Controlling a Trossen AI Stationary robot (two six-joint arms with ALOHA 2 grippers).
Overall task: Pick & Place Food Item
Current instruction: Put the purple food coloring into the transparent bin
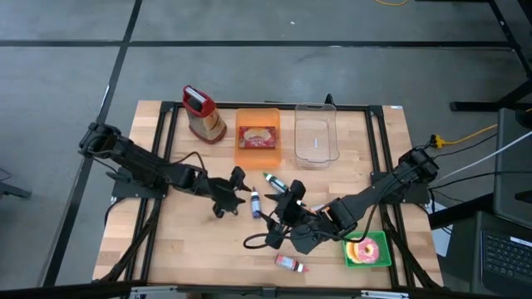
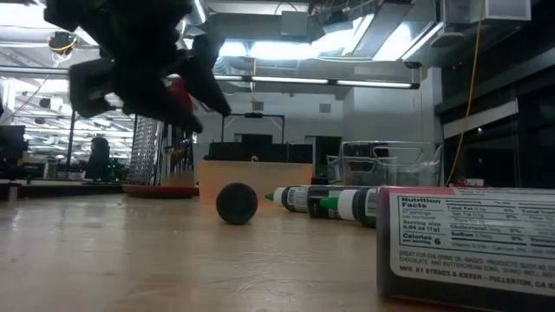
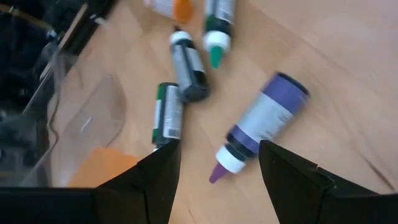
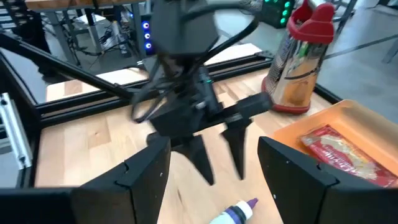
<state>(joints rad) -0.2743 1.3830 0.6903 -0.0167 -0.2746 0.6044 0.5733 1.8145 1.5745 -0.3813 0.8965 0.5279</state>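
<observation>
Both dark grippers — left (image 1: 237,184), right (image 1: 283,203) — hung open and empty flanking the purple-capped white squeeze bottle (image 1: 255,202) mid-table, other bottles close by.

Low view: left arm (image 2: 143,61) is a dark blur cut off at the top edge, and the nutrition-label bottle (image 2: 473,247) is cropped right and bottom. Left wrist view: clear container (image 3: 68,118) runs off-frame, orange-capped bottle (image 3: 171,7) is clipped at the top. High view: bottle labels are too small to read.

High view looks straight down; low view sits at tabletop level; both wrist views share the purple-capped squeeze bottle (image 3: 264,121).
</observation>
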